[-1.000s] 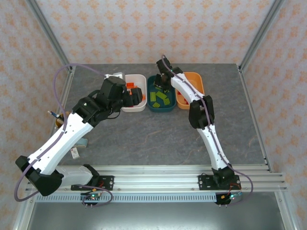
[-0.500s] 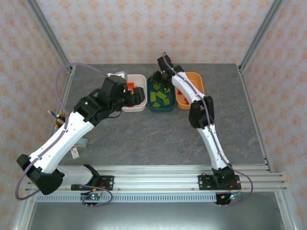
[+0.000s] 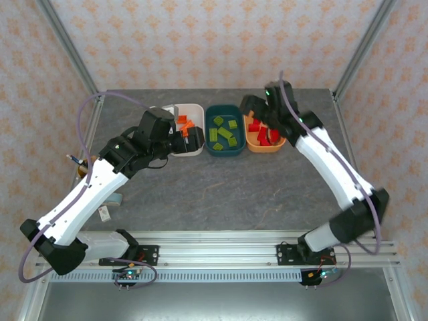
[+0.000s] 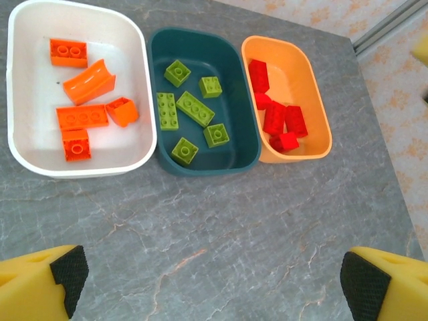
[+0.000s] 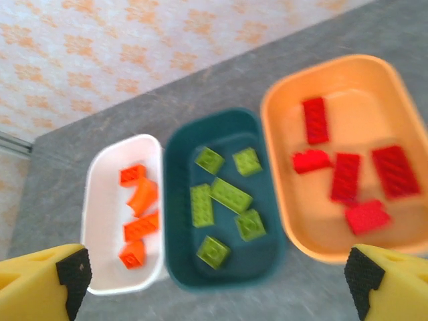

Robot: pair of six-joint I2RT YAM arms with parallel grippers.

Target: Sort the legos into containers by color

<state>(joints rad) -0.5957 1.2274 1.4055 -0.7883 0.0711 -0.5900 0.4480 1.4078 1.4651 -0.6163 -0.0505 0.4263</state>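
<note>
Three bins stand side by side at the back of the table. The white bin [image 4: 80,170] holds several orange bricks [image 4: 81,117]. The dark teal bin [image 4: 200,167] holds several yellow-green bricks [image 4: 194,108]. The orange bin [image 4: 314,107] holds several red bricks [image 4: 275,117]. My left gripper [image 4: 214,281] hangs open over bare table in front of the bins, with nothing between its fingers. In the top view it [image 3: 194,139] sits at the white bin's [image 3: 194,107] near right corner. My right gripper [image 5: 217,277] is open and empty, high above the teal bin [image 5: 177,200] and orange bin [image 5: 361,100]; in the top view it [image 3: 257,110] is over the orange bin [image 3: 264,148].
A cup with a pen [image 3: 81,168] stands at the table's left edge, with a small pale object [image 3: 117,198] nearer the front. Nothing lies behind the white bin. Metal frame posts [image 3: 358,47] rise at the back corners. The grey table [image 3: 227,194] stretches in front of the bins.
The right arm has swung from over the teal bin out to the right and now reaches in from the right, above the orange bin. The left arm has barely moved.
</note>
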